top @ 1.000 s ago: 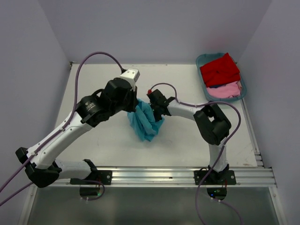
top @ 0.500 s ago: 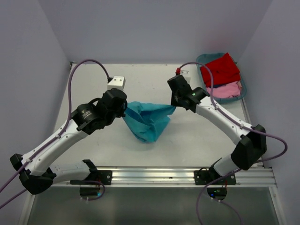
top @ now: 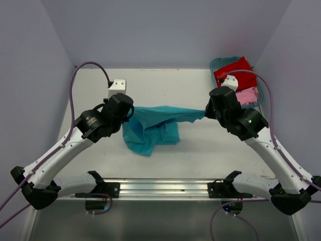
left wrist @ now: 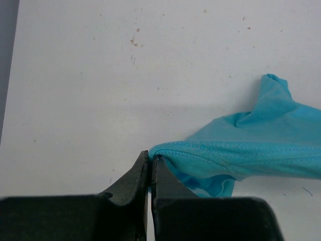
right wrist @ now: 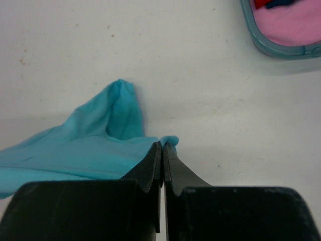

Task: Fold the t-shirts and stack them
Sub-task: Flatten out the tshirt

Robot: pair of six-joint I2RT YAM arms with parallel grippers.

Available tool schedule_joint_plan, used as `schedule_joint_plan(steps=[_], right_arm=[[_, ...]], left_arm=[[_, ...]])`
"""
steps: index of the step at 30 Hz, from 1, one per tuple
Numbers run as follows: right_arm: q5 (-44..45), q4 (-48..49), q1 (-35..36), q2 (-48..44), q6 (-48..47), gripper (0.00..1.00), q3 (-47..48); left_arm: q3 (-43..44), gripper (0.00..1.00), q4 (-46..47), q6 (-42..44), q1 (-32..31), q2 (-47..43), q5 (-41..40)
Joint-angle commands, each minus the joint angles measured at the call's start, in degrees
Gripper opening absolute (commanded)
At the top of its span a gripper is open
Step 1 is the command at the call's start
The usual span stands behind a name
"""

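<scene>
Left gripper (left wrist: 151,160) is pinched right together on a stitched hem of the turquoise t-shirt (top: 155,123); right gripper (right wrist: 163,146) is clamped just as tight, with a small nub of the same cloth caught between its tips. The shirt's upper edge runs as a drawn band from one gripper to the other, across the middle of the bench (top: 210,155); the rest of the cloth sags in loose folds from that band toward the near edge, bunched more toward the left gripper's end. In the far right corner sits the teal tub (top: 214,65); the red t-shirt (top: 235,74) is crumpled at its far end and the pale pink t-shirt (top: 247,96) at its near end. The right arm's wrist covers part of the tub's near left rim; both of those shirts lie well apart from the turquoise one.
</scene>
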Motion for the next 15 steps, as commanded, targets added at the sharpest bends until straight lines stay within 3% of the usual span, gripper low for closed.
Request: schedule_joint_plan(steps=[1,3,6,7,9,10,15], right_arm=[[-0.7,-3.2,-0.4,-3.4,-1.6,0.0,1.8],[-4.3,-1.6,-0.4,-3.6,-3.3,0.0,1.7],[-8.7,2.1,-0.4,-2.1,-5.5,0.0,1.1],[-12.1,3.4,-0.3,-0.9,-6.2,0.0,0.7],[-15.5,7.6,-0.4,0.7,-6.8,0.0,-0.4],[-18.7,10.0,-0.3,3.0,-6.9,0.0,-0.7],[-28.1,16.0,-0.4,10.1,-6.7,0.0,-0.5]], left_arm=[[-0.7,0.04,1.0,1.1,1.9,-0.8,-5.1],[-1.0,0.17,1.7,1.1,2.1,-0.2,-4.4],[-2.5,0.56,3.4,0.6,2.3,0.2,-1.6],[-3.5,0.79,5.1,0.1,2.2,-0.1,0.1],[-5.5,0.95,9.0,0.2,2.2,-1.2,7.2],[-8.0,0.99,13.7,0.2,2.3,-3.2,10.0],[-16.1,1.0,30.3,-1.6,2.3,-10.1,28.1]])
